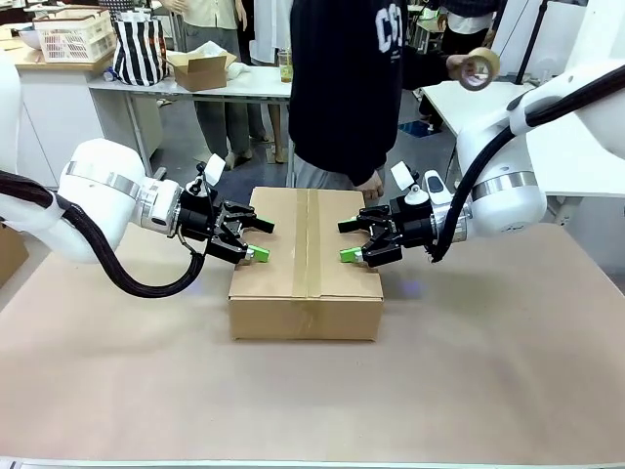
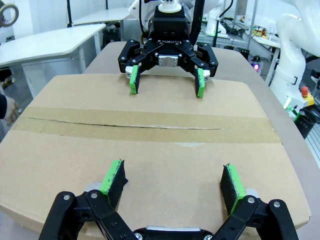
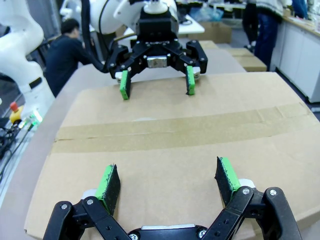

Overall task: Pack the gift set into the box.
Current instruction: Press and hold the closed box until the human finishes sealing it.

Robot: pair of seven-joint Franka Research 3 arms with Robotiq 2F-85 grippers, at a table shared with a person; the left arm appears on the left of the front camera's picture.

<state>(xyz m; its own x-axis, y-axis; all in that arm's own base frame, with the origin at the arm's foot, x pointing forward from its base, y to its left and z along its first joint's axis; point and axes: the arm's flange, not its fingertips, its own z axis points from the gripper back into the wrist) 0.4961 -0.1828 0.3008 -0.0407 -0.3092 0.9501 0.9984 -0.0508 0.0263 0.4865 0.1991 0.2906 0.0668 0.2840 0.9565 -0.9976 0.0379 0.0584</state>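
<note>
While flaps lie taped, box [image 1: 307, 256] reads stiff, bulky, too wide for one claw | hold: opposite side edges | left gripper [image 1: 256, 239] spread, empty | right gripper [image 1: 349, 240] spread, empty

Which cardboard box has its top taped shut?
The big box between the left gripper and right gripper. Brown tape runs along its closed top; the small carton on the far table stands open.

A white lattice basket [image 1: 73, 34] sits on the far table [image 1: 244, 83] beside a black-and-white striped bag [image 1: 140, 49]. Near the bag stands a small open brown carton [image 1: 202, 70] holding white paper.
</note>
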